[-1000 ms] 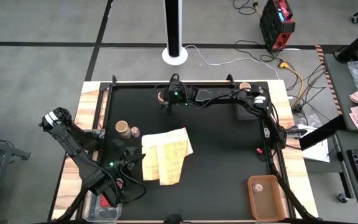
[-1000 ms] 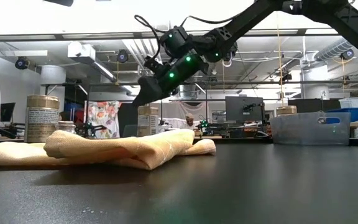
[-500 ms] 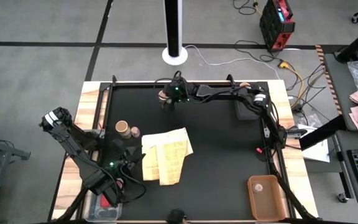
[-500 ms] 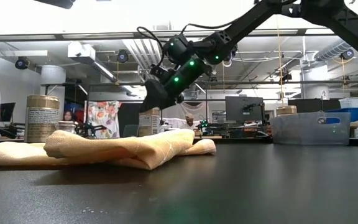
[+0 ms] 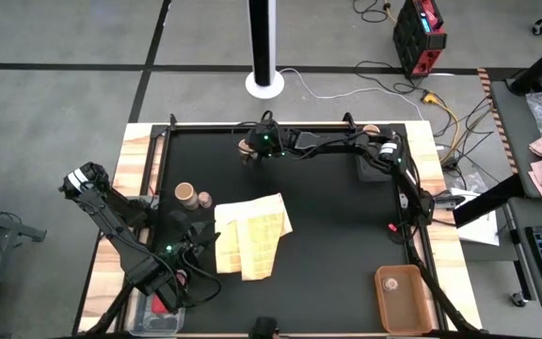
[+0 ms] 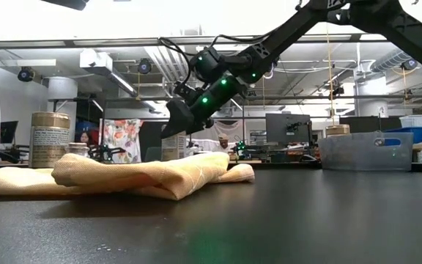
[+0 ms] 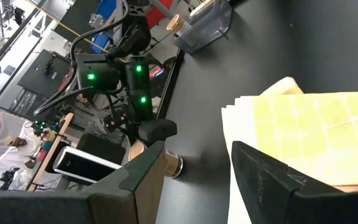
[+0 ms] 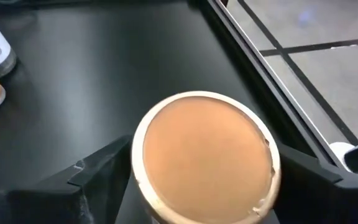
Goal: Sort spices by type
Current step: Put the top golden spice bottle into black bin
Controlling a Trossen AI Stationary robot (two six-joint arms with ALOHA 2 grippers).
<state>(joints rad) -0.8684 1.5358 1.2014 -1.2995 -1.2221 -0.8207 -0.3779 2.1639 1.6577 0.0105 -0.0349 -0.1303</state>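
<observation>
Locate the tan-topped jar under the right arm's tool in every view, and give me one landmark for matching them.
High view: tan-topped jar at the mat's far edge, beside the right tool.
Low view: mid-left, mostly hidden behind that tool, above the yellow cloth.
Left wrist view: jar just below the right arm's tool.
Right wrist view: jar top fills the centre, a finger on each side.
Shared landmark: the right arm's green lights.

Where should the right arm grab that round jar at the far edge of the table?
Grip the tan-topped jar around its round side wall, coming straight down from above. It stands upright, its flat lid facing up, and the right gripper already hangs over it with one dark finger on each side, open, so closing there should pinch it squarely.
</observation>
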